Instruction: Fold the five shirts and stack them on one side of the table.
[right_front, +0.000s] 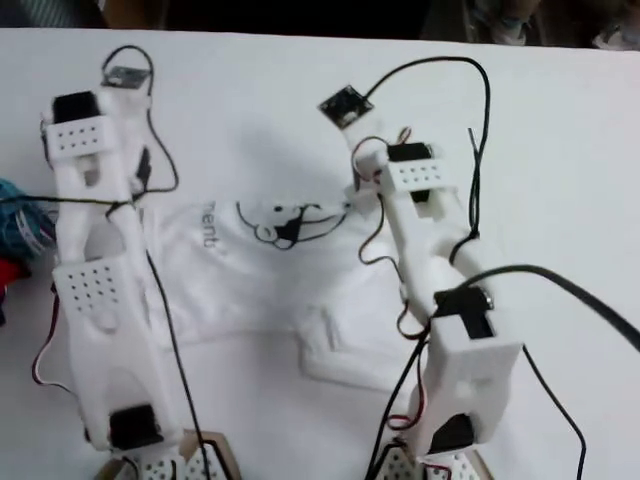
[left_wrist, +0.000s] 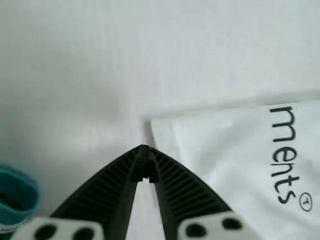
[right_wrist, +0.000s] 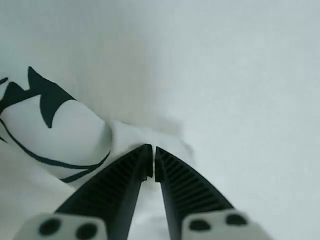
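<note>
Two robot arms bend over a white shirt spread on the table with its black print facing up. The left gripper has its fingers pressed together, tips right at the shirt's corner. Whether any cloth is caught between them cannot be told. The right gripper pinches a puckered ridge of the shirt that bulges just ahead of its tips. The risk, judged from here, is that one side holds only a thin bite, or none. A lift would then drag the shirt askew and spoil the fold. A black cable trailing behind the right fingers could also snag. Open tabletop stretches beyond both sets of fingertips, giving room for a pull. A teal object sits close beside the left fingers and narrows that side.
</note>
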